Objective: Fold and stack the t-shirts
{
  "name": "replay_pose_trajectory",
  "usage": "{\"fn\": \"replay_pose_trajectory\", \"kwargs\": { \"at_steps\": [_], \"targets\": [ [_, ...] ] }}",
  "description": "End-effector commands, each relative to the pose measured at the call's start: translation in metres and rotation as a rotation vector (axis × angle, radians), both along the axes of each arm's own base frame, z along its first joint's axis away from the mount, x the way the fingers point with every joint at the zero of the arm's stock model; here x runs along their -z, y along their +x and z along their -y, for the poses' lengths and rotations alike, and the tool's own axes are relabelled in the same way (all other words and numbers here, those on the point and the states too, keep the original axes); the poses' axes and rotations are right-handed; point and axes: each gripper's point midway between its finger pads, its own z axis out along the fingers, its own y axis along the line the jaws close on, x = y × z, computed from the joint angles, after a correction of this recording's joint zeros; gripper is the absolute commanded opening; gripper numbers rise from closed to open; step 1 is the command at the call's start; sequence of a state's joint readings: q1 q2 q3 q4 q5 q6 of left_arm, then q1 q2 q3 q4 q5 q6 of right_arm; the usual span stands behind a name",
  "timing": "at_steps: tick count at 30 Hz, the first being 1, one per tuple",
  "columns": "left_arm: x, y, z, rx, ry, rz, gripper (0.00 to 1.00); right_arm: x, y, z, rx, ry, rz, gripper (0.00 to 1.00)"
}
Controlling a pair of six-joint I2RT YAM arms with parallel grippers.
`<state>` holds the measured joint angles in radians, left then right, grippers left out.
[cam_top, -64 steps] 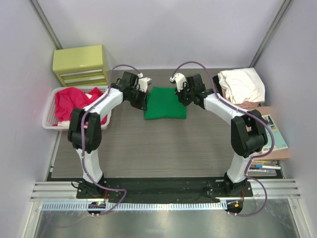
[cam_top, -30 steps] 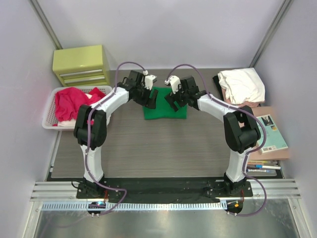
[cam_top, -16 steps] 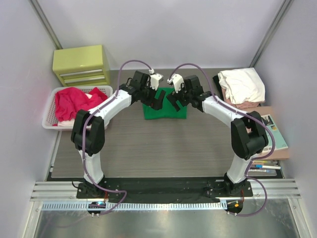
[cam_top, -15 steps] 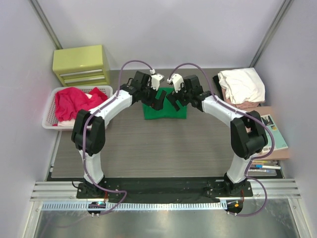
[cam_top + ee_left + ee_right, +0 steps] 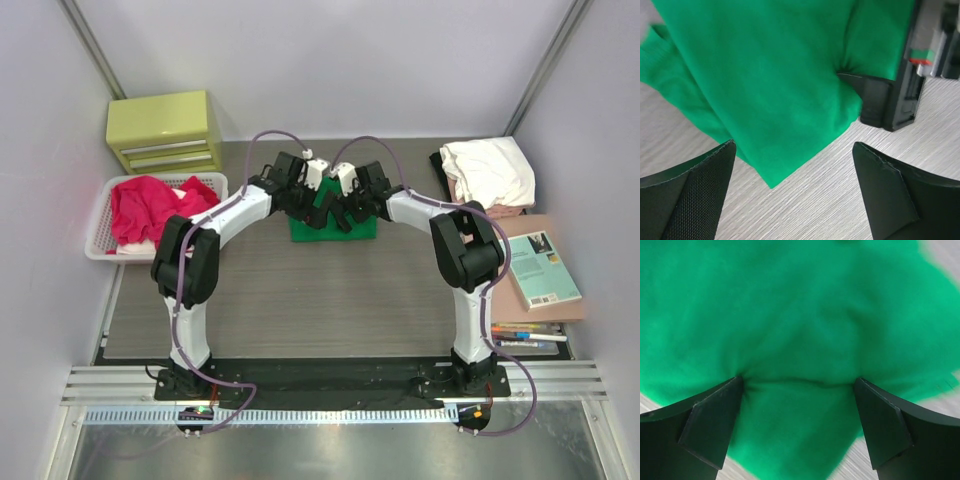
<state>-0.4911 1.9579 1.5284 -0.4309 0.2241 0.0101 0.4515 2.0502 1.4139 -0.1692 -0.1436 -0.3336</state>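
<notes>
a bright green t-shirt fills nearly the whole view, soft and slightly blurred. two black fingers come in from the lower corners, one at the left and one at the right, spread wide apart with green cloth lying between them. each tip touches the cloth, and small creases gather at both tips, with a shallow wrinkle running across from one to the other. slivers of pale grey wood-grain desk show at the upper right corner and along the bottom edge.
</notes>
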Motion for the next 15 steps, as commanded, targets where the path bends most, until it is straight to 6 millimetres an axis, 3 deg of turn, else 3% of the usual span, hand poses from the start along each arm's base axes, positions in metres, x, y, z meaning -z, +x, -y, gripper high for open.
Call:
{"fn": "replay_pose_trajectory", "kwargs": {
  "at_steps": [1, 4, 10, 13, 14, 15],
  "targets": [
    [-0.006, 0.008, 0.005, 0.000, -0.032, 0.039, 1.00, 0.015, 0.005, -0.019, 0.003, 0.059, -0.062, 1.00],
    [-0.019, 0.008, 0.004, 0.003, -0.036, 0.068, 1.00, 0.022, 0.004, -0.022, 0.001, 0.070, -0.086, 1.00],
    [-0.025, 0.005, 0.000, 0.005, -0.030, 0.085, 1.00, 0.010, 0.004, -0.027, -0.020, 0.098, -0.065, 1.00],
    [-0.018, 0.001, -0.004, 0.003, -0.015, 0.073, 1.00, -0.009, 0.005, -0.026, -0.026, 0.092, -0.009, 1.00],
    [-0.018, 0.000, -0.006, 0.002, -0.008, 0.076, 1.00, -0.032, 0.006, -0.025, -0.029, 0.103, 0.034, 1.00],
    [-0.012, -0.003, -0.008, 0.002, 0.002, 0.066, 1.00, -0.038, 0.002, -0.024, -0.029, 0.105, 0.049, 1.00]
  ]
}}
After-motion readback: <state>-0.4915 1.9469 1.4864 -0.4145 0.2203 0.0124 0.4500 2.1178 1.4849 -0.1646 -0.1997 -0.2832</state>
